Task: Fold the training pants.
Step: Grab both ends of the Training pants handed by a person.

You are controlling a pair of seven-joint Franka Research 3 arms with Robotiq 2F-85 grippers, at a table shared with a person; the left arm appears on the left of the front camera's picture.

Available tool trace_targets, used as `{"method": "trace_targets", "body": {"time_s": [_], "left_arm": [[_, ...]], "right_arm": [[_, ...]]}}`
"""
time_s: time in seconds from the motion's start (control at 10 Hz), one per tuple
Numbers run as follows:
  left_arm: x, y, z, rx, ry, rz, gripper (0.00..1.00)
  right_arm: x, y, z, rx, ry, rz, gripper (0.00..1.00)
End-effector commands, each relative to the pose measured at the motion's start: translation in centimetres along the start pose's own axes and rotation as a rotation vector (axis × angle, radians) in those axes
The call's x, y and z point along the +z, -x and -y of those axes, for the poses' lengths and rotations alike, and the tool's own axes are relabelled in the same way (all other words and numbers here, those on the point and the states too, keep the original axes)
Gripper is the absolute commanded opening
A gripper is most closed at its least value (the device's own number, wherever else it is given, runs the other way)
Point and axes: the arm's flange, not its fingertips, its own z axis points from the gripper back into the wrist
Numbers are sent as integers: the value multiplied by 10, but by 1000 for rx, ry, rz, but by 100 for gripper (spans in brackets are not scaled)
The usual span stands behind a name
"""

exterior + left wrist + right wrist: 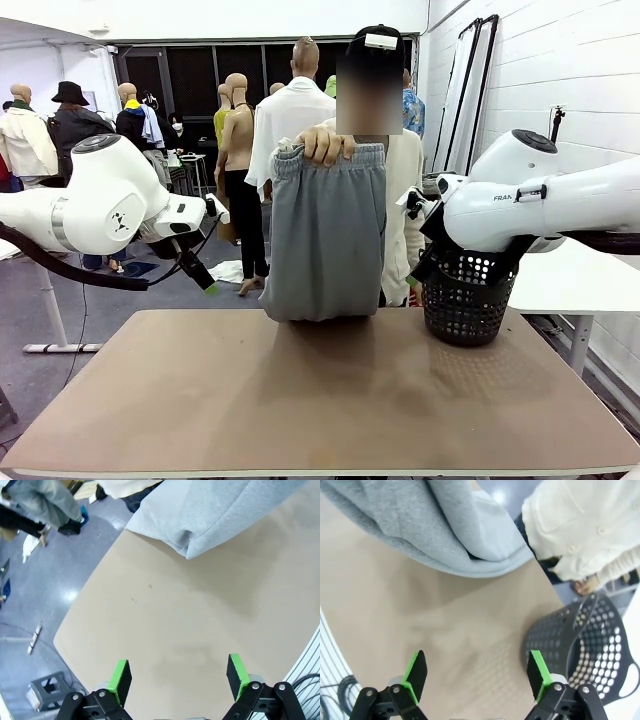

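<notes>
A person at the far side holds up the light grey training pants [325, 235] by the gathered waistband with one hand [325, 146]. The folded lower end hangs just above the far part of the brown table [320, 400]. My left gripper [205, 280] hovers left of the pants, above the table's far left corner. In the left wrist view it [178, 676] is open and empty over bare tabletop, and the pants [220, 510] lie ahead of it. My right gripper [476, 674] is also open and empty, between the pants [435, 525] and the basket.
A black perforated basket [465, 300] stands at the table's far right, close under my right arm; it also appears in the right wrist view [580, 640]. The person's cream cardigan [580, 525] is just behind the pants. The near half of the table is bare.
</notes>
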Motion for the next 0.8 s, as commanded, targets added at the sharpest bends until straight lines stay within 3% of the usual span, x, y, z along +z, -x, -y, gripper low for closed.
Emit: {"method": "trace_targets", "body": {"time_s": [0.0,0.4,0.7], "left_arm": [[-4,0,-12,-105,49,30,100],[-12,3,-18,-335,102,89,100],[-10,2,-9,-287,73,42,100]], "right_arm": [[-14,10,7,112,-62,116,100],[-29,13,10,234,-80,183,100],[-16,7,6,214,-69,142,100]]}}
